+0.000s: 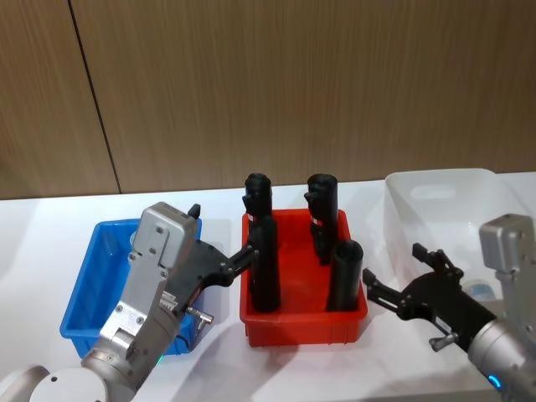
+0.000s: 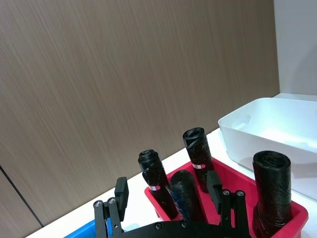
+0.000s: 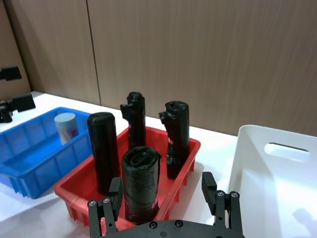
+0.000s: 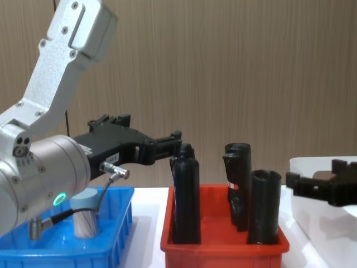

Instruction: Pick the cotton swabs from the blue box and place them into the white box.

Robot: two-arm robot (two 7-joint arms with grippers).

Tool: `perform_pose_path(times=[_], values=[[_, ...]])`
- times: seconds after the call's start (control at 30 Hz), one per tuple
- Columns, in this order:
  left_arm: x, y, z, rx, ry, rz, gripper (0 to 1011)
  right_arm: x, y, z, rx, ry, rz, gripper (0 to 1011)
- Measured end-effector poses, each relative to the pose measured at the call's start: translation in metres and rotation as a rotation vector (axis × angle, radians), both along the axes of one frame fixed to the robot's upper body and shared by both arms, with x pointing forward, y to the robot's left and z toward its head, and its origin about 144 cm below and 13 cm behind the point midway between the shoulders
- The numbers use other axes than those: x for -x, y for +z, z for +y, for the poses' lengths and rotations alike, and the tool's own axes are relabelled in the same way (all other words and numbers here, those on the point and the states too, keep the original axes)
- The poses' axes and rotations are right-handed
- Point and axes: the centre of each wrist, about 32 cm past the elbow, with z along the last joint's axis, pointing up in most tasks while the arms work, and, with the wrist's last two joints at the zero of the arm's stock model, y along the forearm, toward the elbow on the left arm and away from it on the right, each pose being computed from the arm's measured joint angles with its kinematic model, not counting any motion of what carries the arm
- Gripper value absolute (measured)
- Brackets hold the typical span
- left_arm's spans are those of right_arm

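Blue plastic makes the blue box (image 4: 111, 223) on the left of the desk (image 1: 50, 226). One tub of cotton swabs (image 4: 85, 213) is seen in it from the chest view; the head view hides it behind the left tool (image 1: 243, 255). Four black cylinders (image 1: 265, 266) are held in the red tray (image 1: 301, 322). Another tub (image 1: 480, 290) lies in the white box (image 1: 435, 188) on the right. Both the left tool and the right tool (image 1: 394, 280) are seen open, holding nothing.

No text, brand or number could be read anywhere. The black cylinders (image 2: 198, 153) in the red tray (image 1: 301, 322) wore small pale label bands with red marks, too small to make out; the one cotton swab tub (image 3: 65, 127) showed no legible print.
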Motion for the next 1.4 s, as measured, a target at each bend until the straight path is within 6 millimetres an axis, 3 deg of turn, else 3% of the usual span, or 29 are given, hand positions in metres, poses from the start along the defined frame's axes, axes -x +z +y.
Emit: perform_pose_path(times=[0.77, 1.4], values=[[0.0, 0.0, 0.0, 0.0, 0.0, 0.0, 1004, -0.042, -0.014, 0.006, 0.043, 0.047, 0.063, 1001], [0.0, 0.0, 0.0, 0.0, 0.0, 0.0, 1004, -0.057, -0.015, 0.015, 0.03, 0.144, 0.093, 1001]])
